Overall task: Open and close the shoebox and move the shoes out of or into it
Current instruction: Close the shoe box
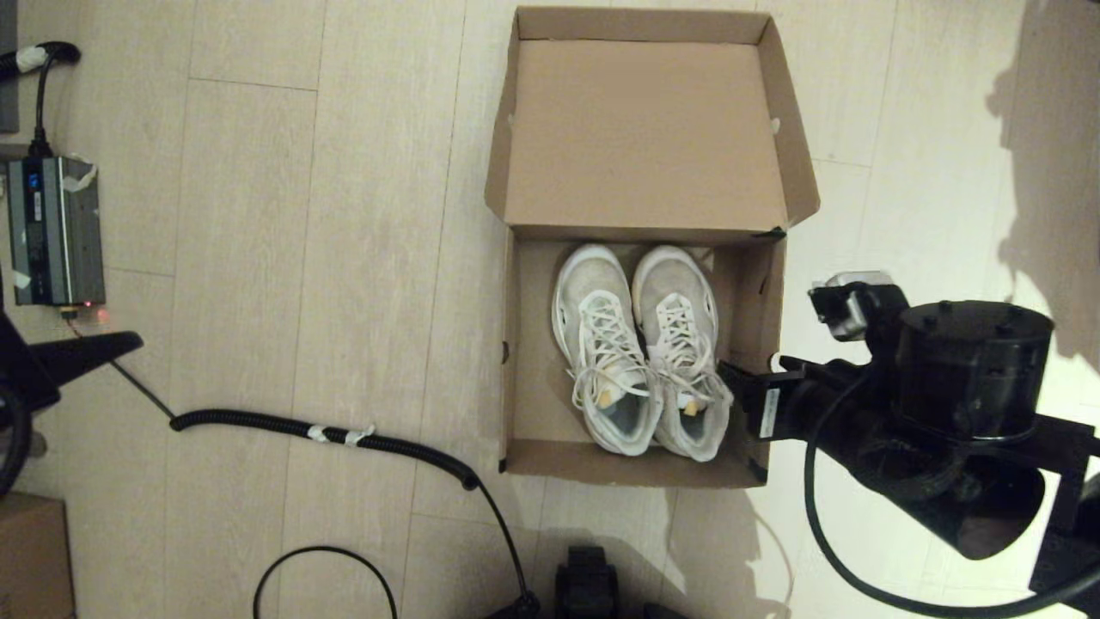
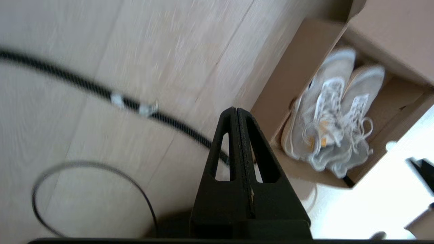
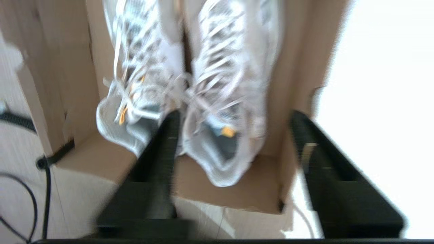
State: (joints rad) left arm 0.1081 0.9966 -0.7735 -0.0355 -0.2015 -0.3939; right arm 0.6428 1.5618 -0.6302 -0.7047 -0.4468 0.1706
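Note:
The brown shoebox (image 1: 526, 344) stands open on the floor, its lid (image 1: 644, 129) folded back flat on the far side. Both white lace-up shoes (image 1: 601, 352) (image 1: 683, 352) lie side by side inside, heels toward me. My right gripper (image 1: 730, 374) hovers open at the box's right wall near the near right corner. In the right wrist view its fingers (image 3: 166, 142) spread wide, with the right shoe's heel (image 3: 217, 159) and the box wall (image 3: 288, 112) between them, nothing held. My left gripper (image 2: 236, 112) is shut and empty, far left of the box (image 2: 288, 78) over bare floor.
A coiled black cable (image 1: 326, 430) crosses the floor left of the box, with a thin cable loop (image 1: 326, 567) nearer me. A grey power unit (image 1: 56, 228) sits at the far left. A small brown carton corner (image 1: 30, 550) shows bottom left.

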